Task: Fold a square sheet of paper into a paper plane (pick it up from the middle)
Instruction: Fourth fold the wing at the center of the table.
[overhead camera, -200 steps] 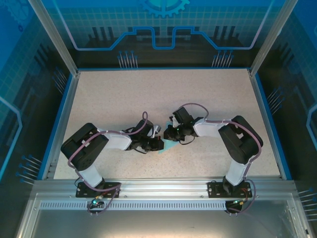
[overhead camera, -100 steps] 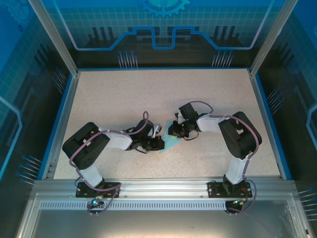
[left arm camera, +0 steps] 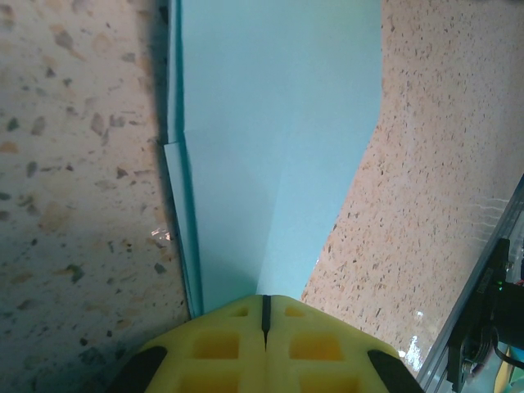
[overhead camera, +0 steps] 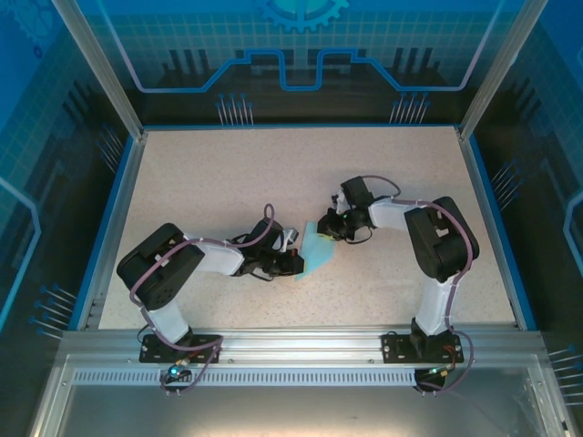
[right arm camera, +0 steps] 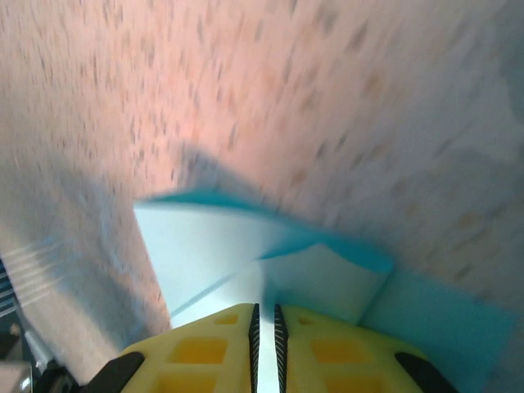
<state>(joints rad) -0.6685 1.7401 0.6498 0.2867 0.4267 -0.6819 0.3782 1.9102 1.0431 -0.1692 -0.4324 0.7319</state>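
Aluminium frame (overhead camera: 291,341) and blue panels (overhead camera: 301,55) mark a robot lab.

A speckled beige table (overhead camera: 228,182) sits inside a blue rim (overhead camera: 107,232), aluminium rail (overhead camera: 301,342) nearest.

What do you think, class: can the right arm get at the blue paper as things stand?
Likely yes: the right hand is at the folded blue paper, seemingly sliding along it with fingers part open. Nothing lies between them; the left hand grips the opposite end, out of its way.

Speckled beige table (overhead camera: 273,173) under light-blue paper (overhead camera: 319,248)
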